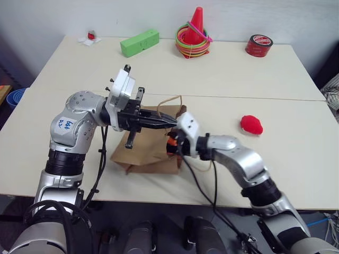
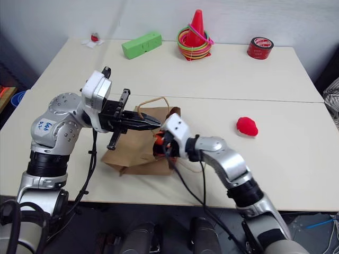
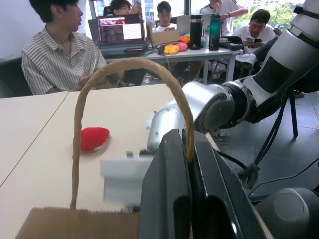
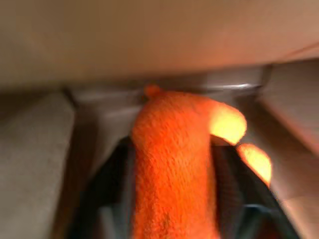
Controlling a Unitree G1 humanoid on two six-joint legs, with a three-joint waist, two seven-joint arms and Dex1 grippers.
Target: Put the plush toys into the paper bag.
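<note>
Orange fuzz sits between the fingers of the right end effector (image 4: pixel 172 199): the fist-sized orange plush toy (image 4: pixel 174 164) lies between its two black fingers, deep in the mouth of the plain brown kraft paper bag (image 1: pixel 148 151). Whether those fingers are gripping the toy or have let go I cannot tell. Brown paper walls close in on every side of the toy, so I judge it is inside the bag, or as good as.

Above it, the left end effector (image 1: pixel 168 123) points level across the bag and is clamped shut on one tan twisted-cord handle (image 3: pixel 129 69), holding the mouth up and open.

That puts the job at about halfway. One toy is at the bag; the rounded bright red plush toy (image 1: pixel 251 125) lies alone on the pale worktop (image 1: pixel 296 159), well apart from the bag on the robot's right, untouched.

Along the far edge stand a green block (image 1: pixel 139 42), an orange cone ringed with coloured hoops (image 1: pixel 194 34), a red tape roll (image 1: pixel 258 45) and a tiny red-and-white trinket (image 1: pixel 90 37). Nothing lies between the red toy and the bag. People sit at desks beyond.
</note>
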